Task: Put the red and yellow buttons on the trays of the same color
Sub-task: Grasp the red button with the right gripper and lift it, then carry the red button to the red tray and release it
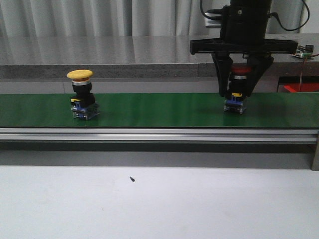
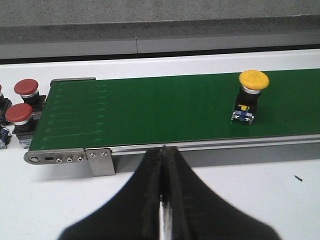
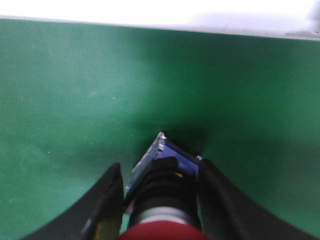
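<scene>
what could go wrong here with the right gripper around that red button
The right gripper straddles the red button, which stands upright on a narrow blue base on the green belt. In the right wrist view the fingers look evenly closed around it, but lifting may still tip or twist it. The yellow button also stands tall on the belt and could topple if the belt moves.

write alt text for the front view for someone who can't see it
The right hand reaches down around a red button standing on the long green belt, fingers on either side of it. A yellow button stands alone on the belt's left part. Part of a red tray shows at the right edge.
</scene>
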